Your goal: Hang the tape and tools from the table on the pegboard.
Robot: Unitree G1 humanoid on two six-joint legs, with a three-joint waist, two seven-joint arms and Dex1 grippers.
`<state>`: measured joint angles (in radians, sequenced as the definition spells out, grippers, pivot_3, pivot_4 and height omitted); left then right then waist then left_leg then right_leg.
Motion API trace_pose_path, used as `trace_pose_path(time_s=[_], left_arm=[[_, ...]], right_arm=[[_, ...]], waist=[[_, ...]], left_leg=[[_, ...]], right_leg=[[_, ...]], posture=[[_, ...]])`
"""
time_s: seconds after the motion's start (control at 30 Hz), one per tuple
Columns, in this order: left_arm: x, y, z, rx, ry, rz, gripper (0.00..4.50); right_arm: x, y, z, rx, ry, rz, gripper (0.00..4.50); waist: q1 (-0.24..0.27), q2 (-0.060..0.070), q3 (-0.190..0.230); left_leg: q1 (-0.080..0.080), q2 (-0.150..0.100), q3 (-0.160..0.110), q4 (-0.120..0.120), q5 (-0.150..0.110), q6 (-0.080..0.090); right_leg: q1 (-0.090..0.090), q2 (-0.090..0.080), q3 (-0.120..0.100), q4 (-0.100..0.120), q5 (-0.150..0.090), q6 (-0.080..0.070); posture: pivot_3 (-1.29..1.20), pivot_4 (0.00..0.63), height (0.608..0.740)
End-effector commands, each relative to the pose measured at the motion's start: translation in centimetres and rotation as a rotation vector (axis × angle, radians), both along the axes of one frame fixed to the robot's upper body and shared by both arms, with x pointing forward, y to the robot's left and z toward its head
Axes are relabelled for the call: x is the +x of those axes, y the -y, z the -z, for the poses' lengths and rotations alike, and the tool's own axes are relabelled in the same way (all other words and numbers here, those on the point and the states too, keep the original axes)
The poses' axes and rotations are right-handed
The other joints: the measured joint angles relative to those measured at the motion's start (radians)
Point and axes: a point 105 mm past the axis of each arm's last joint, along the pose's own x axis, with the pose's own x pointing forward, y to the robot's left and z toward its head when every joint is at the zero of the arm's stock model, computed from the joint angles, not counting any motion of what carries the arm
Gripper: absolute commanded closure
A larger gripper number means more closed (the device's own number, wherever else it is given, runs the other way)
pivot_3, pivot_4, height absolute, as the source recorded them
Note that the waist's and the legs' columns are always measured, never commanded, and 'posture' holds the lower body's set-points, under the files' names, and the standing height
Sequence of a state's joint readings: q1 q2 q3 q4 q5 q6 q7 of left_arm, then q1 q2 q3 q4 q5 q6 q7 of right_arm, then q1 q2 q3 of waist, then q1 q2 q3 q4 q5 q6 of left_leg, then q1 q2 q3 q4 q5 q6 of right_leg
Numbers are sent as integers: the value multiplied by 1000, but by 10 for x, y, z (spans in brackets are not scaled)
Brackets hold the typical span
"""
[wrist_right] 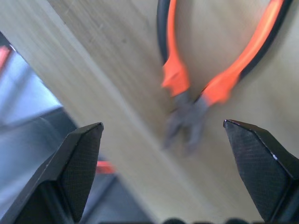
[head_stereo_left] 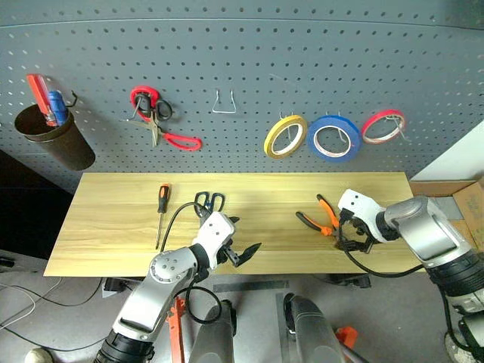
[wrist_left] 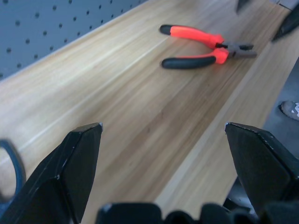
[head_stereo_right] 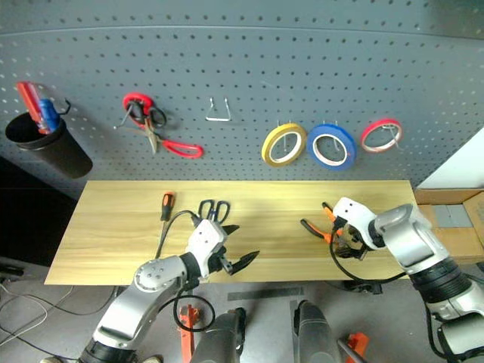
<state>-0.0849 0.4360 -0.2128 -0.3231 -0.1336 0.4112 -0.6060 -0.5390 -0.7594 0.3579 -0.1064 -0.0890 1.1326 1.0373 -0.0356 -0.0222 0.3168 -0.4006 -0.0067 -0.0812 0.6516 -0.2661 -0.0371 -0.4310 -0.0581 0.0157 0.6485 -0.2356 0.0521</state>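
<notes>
A: What stands where, biggest first?

B: The pegboard (head_stereo_left: 242, 68) already carries the yellow tape (head_stereo_left: 285, 136). On the table (head_stereo_left: 113, 227) lie the pliers (head_stereo_left: 321, 217), the dark-handled scissors (head_stereo_left: 209, 201) and the screwdriver (head_stereo_left: 161, 208). So I'd judge the tape done and the pliers the step in hand.

A: And the right gripper (wrist_right: 163, 179)?

B: Fingers wide apart, nothing between them. The pliers lie on the wood just ahead of the tips, nose toward the gripper, handles fanning away from it. Their long axis runs about straight out from the gap.

A: Next move?

B: Probably lowering so the fingers straddle the joint or one handle, then closing.

A: The left gripper (head_stereo_left: 242, 252)?

B: Also spread and empty, the scissors just behind its fingers, the pliers well ahead.
</notes>
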Motion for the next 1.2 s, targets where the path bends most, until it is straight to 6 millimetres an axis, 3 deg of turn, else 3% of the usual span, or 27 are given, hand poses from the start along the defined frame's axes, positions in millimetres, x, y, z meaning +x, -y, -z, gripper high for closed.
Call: trace_pose_path(time_s=[0.03, 0.27, 0.6, 0.77, 0.87, 1.2], left_arm=[[-4, 6, -4, -7, 18, 35, 0], [-7, 3, -5, 3, 14, 35, 0], [-13, -3, -4, 15, 2, 25, 0], [-13, -4, -5, 17, 1, 23, 0], [-14, -4, -5, 19, 0, 22, 0], [-17, -1, -8, -6, -4, 37, 0]], right_arm=[[0, -3, 2, 22, -12, 89, 205], [12, 13, 23, -7, -27, 266, 205], [25, 33, 43, -75, 12, 321, 205], [27, 30, 47, -57, 0, 333, 205], [27, 28, 48, -38, -20, 363, 775], [29, 27, 47, -30, -16, 377, 4157]], waist=[[-2, 0, 0], [0, 0, 0], [0, 0, 0], [0, 0, 0], [0, 0, 0], [1, 0, 0]], left_leg=[[0, 0, 0, 0, 0, 0], [-1, 0, 0, 2, 0, 0], [-1, 0, 0, 4, 0, 1], [0, 0, -1, 7, -1, 1], [1, 0, -1, 9, -1, 1], [1, 0, -1, 9, -1, 1]], right_leg=[[0, 0, 0, 0, 0, 0], [0, 0, 0, 0, 0, 1], [1, 0, 0, 1, 0, 1], [3, 1, 0, 1, 1, 1], [5, 1, 0, 1, 1, 2], [6, 1, 0, 0, 1, 3]], posture=[[-55, 299, 740], [-35, 315, 740], [-16, 322, 740], [-9, 323, 740], [-6, 322, 740], [-5, 316, 740]])
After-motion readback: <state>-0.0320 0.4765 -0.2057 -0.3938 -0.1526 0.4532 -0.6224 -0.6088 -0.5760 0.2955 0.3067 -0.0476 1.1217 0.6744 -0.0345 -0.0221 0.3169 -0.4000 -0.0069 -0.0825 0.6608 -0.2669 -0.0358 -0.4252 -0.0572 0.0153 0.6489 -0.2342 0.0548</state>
